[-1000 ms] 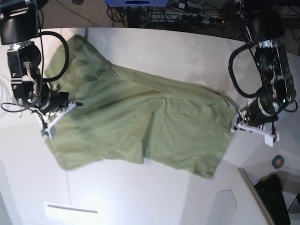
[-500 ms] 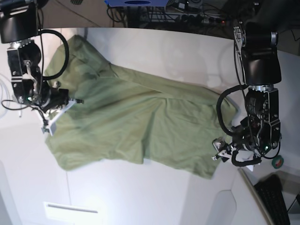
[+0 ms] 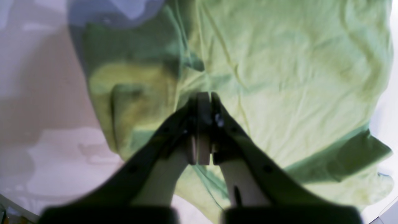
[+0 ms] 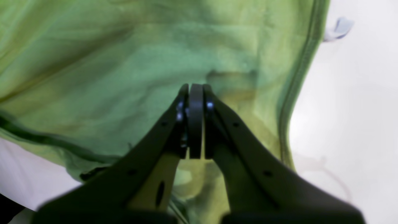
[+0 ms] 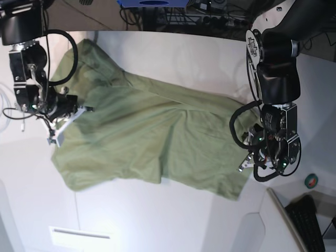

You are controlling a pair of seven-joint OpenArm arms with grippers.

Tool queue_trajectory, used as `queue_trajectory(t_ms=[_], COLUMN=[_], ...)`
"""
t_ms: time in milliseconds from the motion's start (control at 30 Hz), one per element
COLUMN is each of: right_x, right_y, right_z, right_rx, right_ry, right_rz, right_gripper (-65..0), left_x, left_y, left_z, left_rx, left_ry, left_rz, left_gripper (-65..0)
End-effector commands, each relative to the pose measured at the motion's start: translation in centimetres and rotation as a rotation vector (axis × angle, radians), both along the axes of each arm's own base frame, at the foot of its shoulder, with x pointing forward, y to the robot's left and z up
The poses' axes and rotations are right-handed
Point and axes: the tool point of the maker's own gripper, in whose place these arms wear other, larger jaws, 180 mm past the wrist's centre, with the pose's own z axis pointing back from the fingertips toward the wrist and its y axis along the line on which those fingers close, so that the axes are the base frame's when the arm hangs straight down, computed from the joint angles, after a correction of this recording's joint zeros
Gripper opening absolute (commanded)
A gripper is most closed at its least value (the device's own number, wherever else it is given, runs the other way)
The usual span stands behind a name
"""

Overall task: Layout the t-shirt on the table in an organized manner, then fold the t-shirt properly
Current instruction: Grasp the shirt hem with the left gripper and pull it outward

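The olive-green t-shirt [image 5: 157,131] lies spread and rumpled across the white table [image 5: 157,220]. My left gripper [image 5: 242,167] sits at the shirt's right edge in the base view. Seen from the left wrist, the left gripper [image 3: 204,95] is shut, and creases of the t-shirt [image 3: 295,77] run into its tips. At the shirt's left edge, my right gripper [image 5: 54,137] is also shut. From the right wrist, the right gripper [image 4: 194,86] rests over the t-shirt [image 4: 108,77] near a hem. I see no cloth between its jaws.
A black keyboard [image 5: 310,220] and a green tape roll [image 5: 312,181] lie at the lower right. A white plate [image 5: 79,233] sits near the front edge. Cables and a blue object [image 5: 152,2] line the far edge. Bare table [image 4: 357,109] shows beside the hem.
The left arm swung in and down over the shirt's right edge; its jaws opened, then shut there. The right gripper, shut throughout, crept slightly upward along the left edge.
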Motion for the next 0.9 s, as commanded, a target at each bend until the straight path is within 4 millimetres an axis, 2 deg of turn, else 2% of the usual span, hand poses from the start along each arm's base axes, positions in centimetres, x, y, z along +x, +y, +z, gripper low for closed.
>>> queue_trajectory(t_ms=[0,133,200,433,467,667,867], right_x=[1.1,1.0,1.0,0.6,0.6,0.6,0.4], right_y=[-0.5,-0.5,-0.5,-0.5,-0.5,-0.4,-0.4], right_z=[1.0,0.9,0.9,0.7,0.7,0.7,0.6], right_rx=[-0.006,-0.006,-0.006,-0.006,-0.006,-0.003,-0.001], right_ry=[-0.042,-0.039,-0.039,-0.031,-0.031,-0.031,-0.027], right_rz=[-0.005,-0.005,-0.005,-0.005,-0.005,-0.005,-0.006], right_gripper=[-65.0,-65.0,-65.0,-65.0,-65.0,-65.0,-65.0], left_x=[1.2,1.3,1.4,1.0,1.4,1.3,2.1], left_y=[1.0,1.5,1.9,4.4,4.4,3.8,3.3], left_z=[1.4,1.4,1.3,1.6,1.8,0.1,0.5], left_rx=[0.017,0.036,0.053,0.225,0.218,0.170,0.159], left_ry=[-0.035,-0.047,-0.052,-0.002,-0.003,0.090,0.088], left_rz=[0.009,0.016,0.021,-0.006,-0.005,-0.005,-0.009], left_gripper=[-56.1,-28.6,-21.9,-25.5,-25.5,-25.5,-25.5])
